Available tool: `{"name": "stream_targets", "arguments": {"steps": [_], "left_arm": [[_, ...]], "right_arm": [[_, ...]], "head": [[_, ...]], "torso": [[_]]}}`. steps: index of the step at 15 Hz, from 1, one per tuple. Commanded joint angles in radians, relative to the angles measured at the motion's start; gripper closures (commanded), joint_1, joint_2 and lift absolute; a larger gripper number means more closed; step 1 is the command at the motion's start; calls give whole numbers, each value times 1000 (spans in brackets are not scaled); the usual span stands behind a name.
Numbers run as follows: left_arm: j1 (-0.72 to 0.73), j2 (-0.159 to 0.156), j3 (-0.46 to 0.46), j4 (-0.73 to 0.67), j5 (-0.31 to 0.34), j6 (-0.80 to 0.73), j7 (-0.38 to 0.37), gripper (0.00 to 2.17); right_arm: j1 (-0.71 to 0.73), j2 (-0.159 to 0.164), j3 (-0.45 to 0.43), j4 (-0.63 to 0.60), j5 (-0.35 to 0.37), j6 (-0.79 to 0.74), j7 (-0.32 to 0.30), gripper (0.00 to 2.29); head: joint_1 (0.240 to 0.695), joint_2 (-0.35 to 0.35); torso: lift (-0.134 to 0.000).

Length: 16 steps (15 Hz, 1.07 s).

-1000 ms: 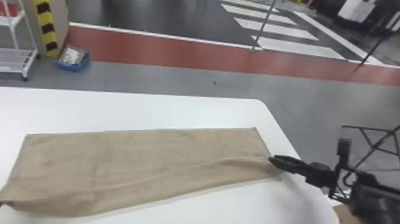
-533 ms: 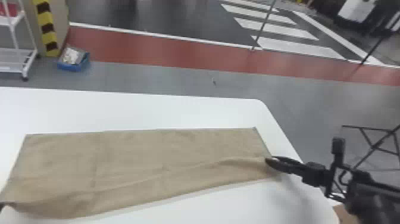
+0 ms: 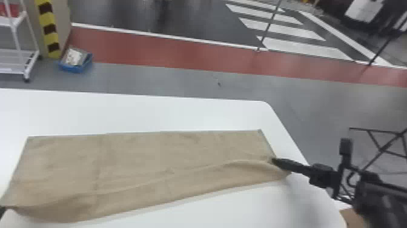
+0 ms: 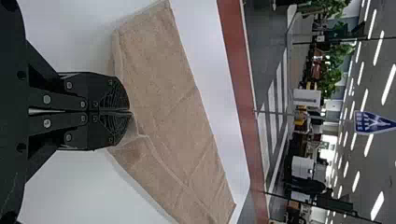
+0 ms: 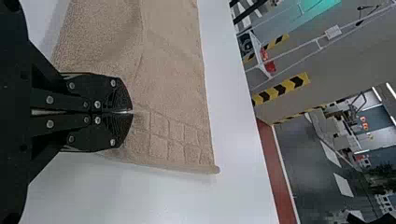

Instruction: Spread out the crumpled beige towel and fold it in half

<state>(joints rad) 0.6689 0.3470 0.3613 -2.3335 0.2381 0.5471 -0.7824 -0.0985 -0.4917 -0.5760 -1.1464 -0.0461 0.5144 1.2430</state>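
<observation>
Beige towel (image 3: pixel 145 157) lies as a long strip on the white table (image 3: pixel 181 112), stretching between the two grippers. The left gripper (image 3: pixel 2 209) is clenched on it at one end; the right gripper (image 3: pixel 275 161) is clenched on it at the other, just beside a patch of woven squares. A low ridge runs through the cloth from near one gripper towards the other. Well beyond the left gripper, a blue bin (image 3: pixel 70 68) sits on the floor.

White table (image 3: pixel 181 113), rounded far corner; beige towel (image 3: pixel 145 160) lying on top, creased.
</observation>
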Motion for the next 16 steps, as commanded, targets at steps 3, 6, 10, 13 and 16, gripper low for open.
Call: {"name": "stream_targets", "arguments": {"steps": [3, 6, 10, 13, 16], "left_arm": [[3, 0, 18, -26, 4, 4, -5, 1710], [8, -2, 50, -64, 21, 41, -8, 1710], [-26, 0, 82, -127, 32, 176, 6, 1710], [-91, -6, 71, -138, 1, 320, 11, 1710], [-89, -8, 70, -118, -8, 330, 2, 1710]], "right_arm": [[46, 10, -78, -38, -83, -138, 41, 1322], [115, 16, -104, -95, -212, -420, 96, 1322], [114, 13, -120, -101, -285, -448, 124, 1318], [74, 12, -105, -38, -244, -500, 124, 1318], [66, 7, -88, 24, -167, -589, 107, 1318]], "head": [[695, -350], [695, -350], [695, -350], [695, -339], [695, -331]], "torso": [[-124], [-124], [-124], [-124], [-124]]}}
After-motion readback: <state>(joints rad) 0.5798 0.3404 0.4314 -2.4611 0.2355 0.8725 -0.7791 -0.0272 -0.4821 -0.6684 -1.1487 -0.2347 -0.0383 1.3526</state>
